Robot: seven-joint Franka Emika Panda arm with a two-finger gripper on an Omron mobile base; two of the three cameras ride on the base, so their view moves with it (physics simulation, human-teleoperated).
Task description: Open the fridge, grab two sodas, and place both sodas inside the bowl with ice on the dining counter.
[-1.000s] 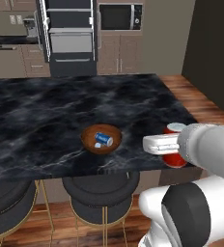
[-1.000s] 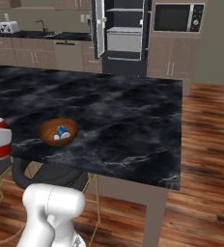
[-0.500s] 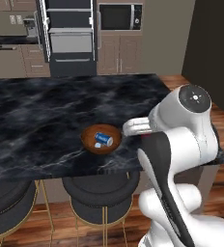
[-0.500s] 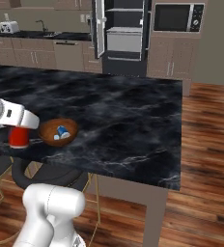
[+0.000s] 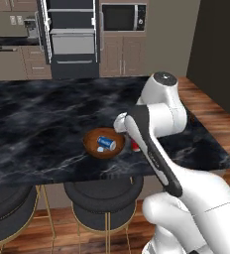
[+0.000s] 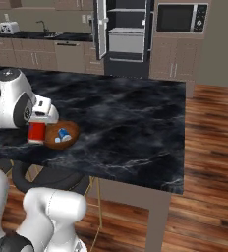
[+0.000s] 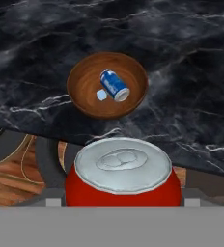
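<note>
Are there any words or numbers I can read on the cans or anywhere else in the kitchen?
No words or numbers can be read anywhere.
Blue soda in the bowl: a white mark, too blurred to read.
Red soda in the claw: plain silver top, red side, no lettering visible.
Microwave and fridge: too small to show any text.

Your arm [image 5: 159, 149] is a chain of glossy white, rounded shells, with a black strip running along the forearm link and a dark grey disc capping the upper joint. Dark seams ring the joints. A boxy white hand [image 6: 43, 112] ends it.
</note>
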